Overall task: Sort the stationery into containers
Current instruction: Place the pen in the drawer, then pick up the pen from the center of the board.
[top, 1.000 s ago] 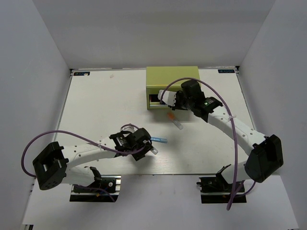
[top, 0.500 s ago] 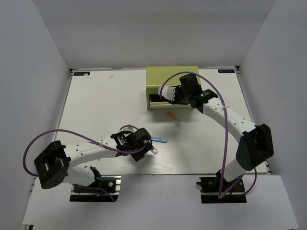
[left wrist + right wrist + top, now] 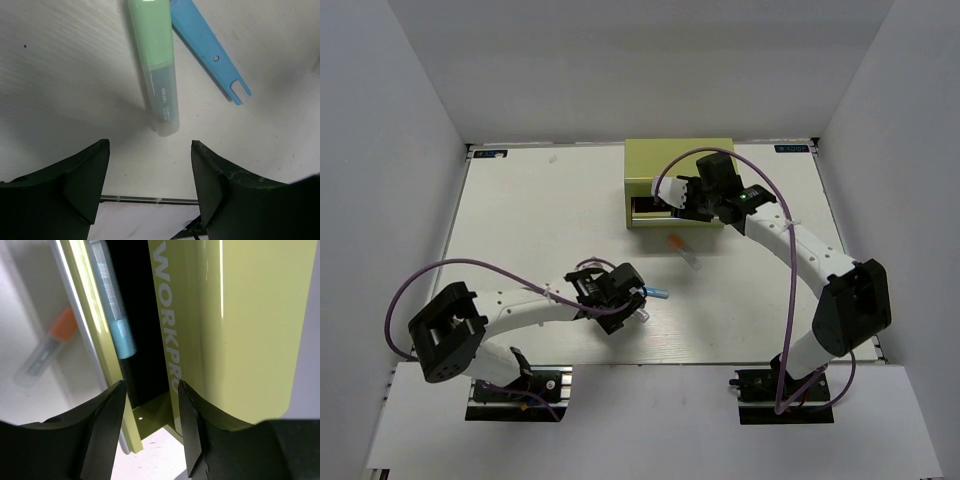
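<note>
The olive-green box (image 3: 680, 170) stands at the far middle of the table with a front drawer (image 3: 645, 208) pulled open. My right gripper (image 3: 678, 196) is open and empty at the drawer's right end (image 3: 150, 410). A light blue stick (image 3: 114, 310) lies inside the drawer (image 3: 95, 345). The stick with an orange end (image 3: 684, 250) lies on the table in front of the box (image 3: 240, 330) and shows in the right wrist view (image 3: 47, 347). My left gripper (image 3: 638, 303) is open and empty (image 3: 150, 175) just short of a pale green stick (image 3: 157, 65). A flat blue stick (image 3: 207, 47) lies beside it.
Grey walls close in the white table (image 3: 540, 230) on three sides. The table's near edge rail (image 3: 145, 200) shows just behind my left fingers. Purple cables (image 3: 450, 270) loop off both arms.
My right gripper has shifted slightly at the open drawer's right end. My left gripper has shifted a little to the right, towards the green and blue sticks.
</note>
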Motion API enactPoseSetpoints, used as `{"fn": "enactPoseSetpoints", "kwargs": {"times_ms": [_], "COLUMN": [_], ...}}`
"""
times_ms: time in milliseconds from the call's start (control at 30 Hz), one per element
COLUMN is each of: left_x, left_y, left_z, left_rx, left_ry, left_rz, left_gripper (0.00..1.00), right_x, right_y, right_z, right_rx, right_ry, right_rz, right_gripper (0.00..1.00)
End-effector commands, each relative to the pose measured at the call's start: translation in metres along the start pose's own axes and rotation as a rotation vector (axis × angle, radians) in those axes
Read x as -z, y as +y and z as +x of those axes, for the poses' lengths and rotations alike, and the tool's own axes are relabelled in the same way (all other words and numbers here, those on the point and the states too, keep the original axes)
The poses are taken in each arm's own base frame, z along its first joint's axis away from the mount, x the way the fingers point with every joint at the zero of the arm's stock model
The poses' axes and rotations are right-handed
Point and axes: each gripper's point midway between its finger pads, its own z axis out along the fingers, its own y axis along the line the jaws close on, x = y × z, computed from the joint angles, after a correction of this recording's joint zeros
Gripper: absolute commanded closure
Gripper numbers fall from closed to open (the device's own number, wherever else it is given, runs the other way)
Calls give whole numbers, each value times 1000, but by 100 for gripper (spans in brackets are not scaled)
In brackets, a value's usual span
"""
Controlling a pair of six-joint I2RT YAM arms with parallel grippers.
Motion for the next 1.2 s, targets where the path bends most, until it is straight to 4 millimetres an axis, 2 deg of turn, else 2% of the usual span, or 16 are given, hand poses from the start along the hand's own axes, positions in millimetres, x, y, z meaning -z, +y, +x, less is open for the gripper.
{"fn": "enactPoseSetpoints", "kwargs": {"times_ms": [0, 67, 100, 167, 200, 267, 300, 367, 400, 433, 533, 667, 767, 900, 1000, 1167], "left_x": [3, -3, -1, -9, -7, -9, -14, -15, -20, -20, -23, -32, -38, -44, -48, -32], "left_y": [-15, -8, -15, -2, -13, -6, -11, -14, -11, -13, -11, -6, -4, -2, 8, 4], "left_z": [-13, -15, -17, -17, -17, -19, -17, -17, -16, -16, -15, -15, -17, -17, -15, -14], "left_rx": [26, 10, 9, -20, -20, -50, -65, -83, -101, -103, -109, -96, -95, -106, -119, -157], "left_ry": [-54, -70, -81, -98, -98, -113, -113, -114, -114, -114, -116, -107, -96, -86, -74, -64], "left_rz": [6, -52, -54, -156, -155, -224, -244, -276, -304, -311, -331, -327, -327, -339, -361, -325], "left_gripper": [24, 24, 24, 24, 23, 23, 23, 25, 27, 28, 31, 34, 40, 63, 71, 92], "right_x": [39, 53, 57, 66, 79, 78, 89, 86, 98, 95, 107, 110, 113, 117, 121, 129], "right_y": [-22, -19, -17, -8, -10, 4, 1, 12, 11, 20, 27, 37, 42, 44, 44, 44], "right_z": [-33, -43, -44, -46, -50, -43, -47, -38, -39, -35, -32, -23, -19, -16, -14, -6], "right_rx": [-73, -120, -130, -164, -174, -198, -203, -225, -236, -245, -267, -297, -312, -340, -378, -427], "right_ry": [-120, -169, -176, -202, -225, -216, -240, -226, -243, -233, -245, -232, -231, -233, -236, -227], "right_rz": [44, 33, 30, 18, 41, 17, 46, 36, 61, 45, 64, 66, 63, 66, 72, 103], "right_gripper": [48, 48, 48, 48, 48, 48, 48, 48, 48, 48, 48, 48, 48, 48, 44, 38]}}
